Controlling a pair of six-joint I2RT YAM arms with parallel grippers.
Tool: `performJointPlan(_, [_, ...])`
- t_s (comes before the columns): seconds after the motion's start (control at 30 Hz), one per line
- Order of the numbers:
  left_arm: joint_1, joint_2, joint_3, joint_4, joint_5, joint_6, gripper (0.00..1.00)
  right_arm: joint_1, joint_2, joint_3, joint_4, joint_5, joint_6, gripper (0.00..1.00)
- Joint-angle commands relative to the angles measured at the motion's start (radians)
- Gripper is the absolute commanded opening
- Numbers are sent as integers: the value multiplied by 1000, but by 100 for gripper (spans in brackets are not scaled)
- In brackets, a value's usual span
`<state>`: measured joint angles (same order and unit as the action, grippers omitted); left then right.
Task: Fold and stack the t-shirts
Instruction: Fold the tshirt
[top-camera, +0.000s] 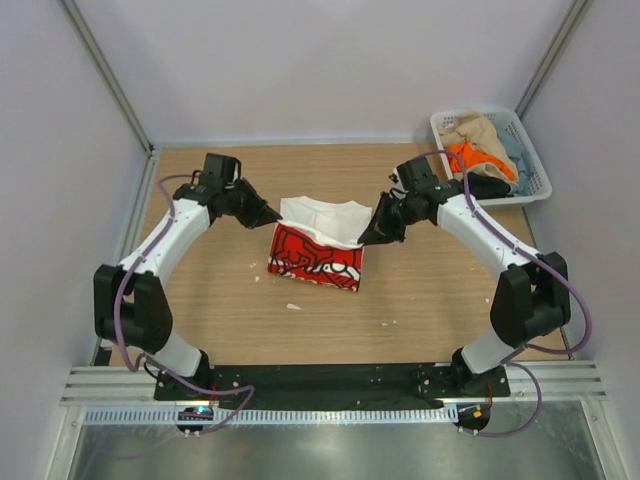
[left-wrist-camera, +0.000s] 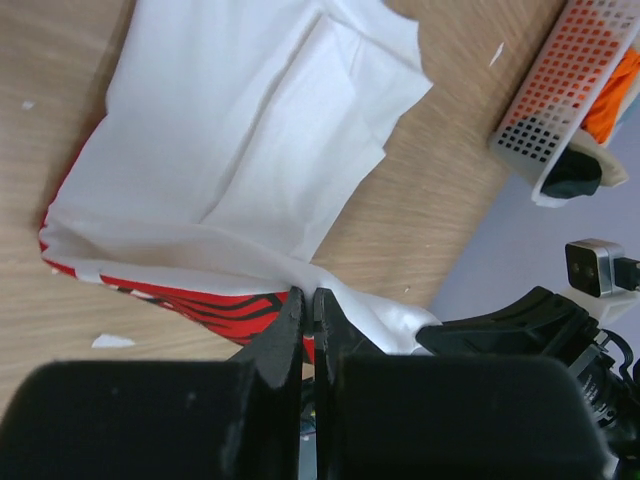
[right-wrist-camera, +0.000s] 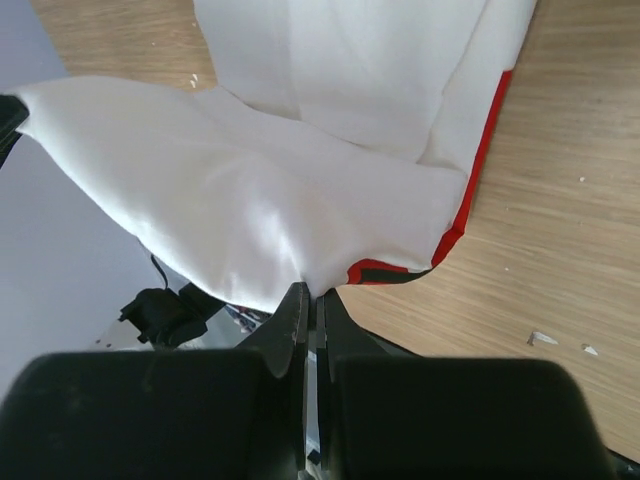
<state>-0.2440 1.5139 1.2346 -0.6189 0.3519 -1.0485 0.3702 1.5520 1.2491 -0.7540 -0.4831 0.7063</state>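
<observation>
A white t-shirt with a red printed graphic (top-camera: 318, 250) lies partly folded in the middle of the table, its white back part raised between the two arms. My left gripper (top-camera: 272, 214) is shut on its left edge, and the cloth (left-wrist-camera: 240, 150) is pinched at the fingertips (left-wrist-camera: 308, 297). On the shirt's right edge my right gripper (top-camera: 368, 236) is shut, with white fabric (right-wrist-camera: 270, 190) bunched at its tips (right-wrist-camera: 308, 292). More t-shirts, tan (top-camera: 480, 135), orange (top-camera: 470, 160), pale blue and black, are heaped in the basket.
A white plastic lattice basket (top-camera: 533, 160) stands at the back right corner of the wooden table (top-camera: 430, 290), also seen in the left wrist view as the basket (left-wrist-camera: 560, 90). Small white scraps dot the table. Grey walls close in the back and both sides.
</observation>
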Motion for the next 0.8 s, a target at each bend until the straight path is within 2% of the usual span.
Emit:
performJointPlan(0.0, [23, 81, 124, 65, 117, 56, 0, -43, 49, 124, -34, -74, -59, 1])
performJointPlan(0.43, [37, 347, 387, 108, 159, 44, 0, -165, 278, 360, -83, -163, -105, 1])
performJointPlan(0.77, [41, 532, 586, 176, 208, 19, 0, -206, 414, 516, -131, -175, -131, 1])
